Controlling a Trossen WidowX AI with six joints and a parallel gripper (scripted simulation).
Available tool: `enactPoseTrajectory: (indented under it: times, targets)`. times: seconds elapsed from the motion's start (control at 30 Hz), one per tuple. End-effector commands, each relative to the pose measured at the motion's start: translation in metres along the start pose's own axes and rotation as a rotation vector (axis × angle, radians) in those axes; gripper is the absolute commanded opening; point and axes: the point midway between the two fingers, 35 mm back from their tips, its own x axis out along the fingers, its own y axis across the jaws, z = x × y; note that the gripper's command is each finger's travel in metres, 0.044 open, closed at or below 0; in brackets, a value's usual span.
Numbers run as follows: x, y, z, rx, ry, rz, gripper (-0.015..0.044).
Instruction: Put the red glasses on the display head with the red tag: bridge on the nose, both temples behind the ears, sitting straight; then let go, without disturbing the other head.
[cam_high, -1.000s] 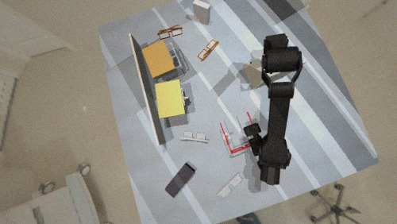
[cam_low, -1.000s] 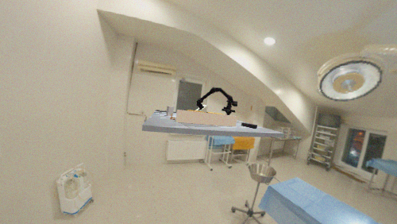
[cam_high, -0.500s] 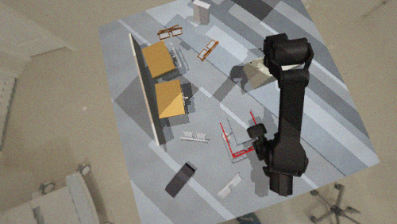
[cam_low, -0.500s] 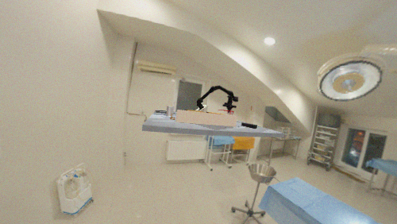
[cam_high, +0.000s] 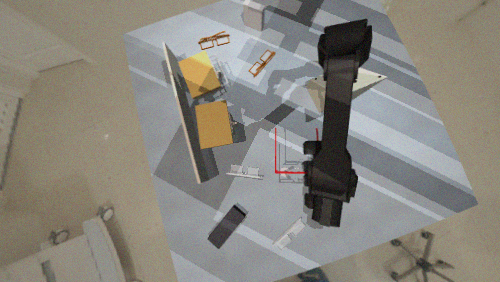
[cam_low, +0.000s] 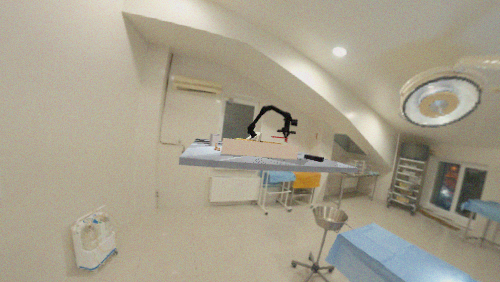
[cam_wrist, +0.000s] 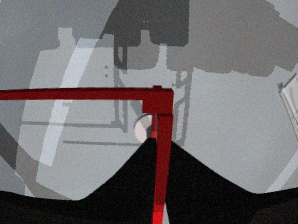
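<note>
The red glasses (cam_high: 290, 172) (cam_low: 278, 136) (cam_wrist: 75, 94) are held above the table, away from the heads, with the temples pointing toward the back in the top view. My gripper (cam_low: 286, 136) (cam_wrist: 157, 145) is shut on the front frame of them, close to one hinge; the arm hides this grip in the top view. Two display heads with flat orange tops, one farther back (cam_high: 200, 74) and one nearer (cam_high: 214, 125), stand at the left. Their small face parts point right. No red tag can be made out on either head.
A tall panel (cam_high: 185, 120) (cam_low: 260, 148) stands behind both heads. Two orange-brown glasses (cam_high: 222, 42) (cam_high: 262, 63) lie at the back, two pale glasses (cam_high: 245, 175) (cam_high: 289, 234) nearer the front. A dark block (cam_high: 227, 227) lies front left; a pale block (cam_high: 253, 16) stands at the back.
</note>
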Motion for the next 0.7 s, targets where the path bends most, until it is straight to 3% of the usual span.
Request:
enactPoseTrajectory:
  times: [0.0, 0.67]
  targets:
    - [-0.002, 0.017, -0.016, 0.122, 0.007, 0.000, 0.0000]
    - [0.000, 0.115, -0.080, 0.780, 0.016, 0.004, 0.0000]
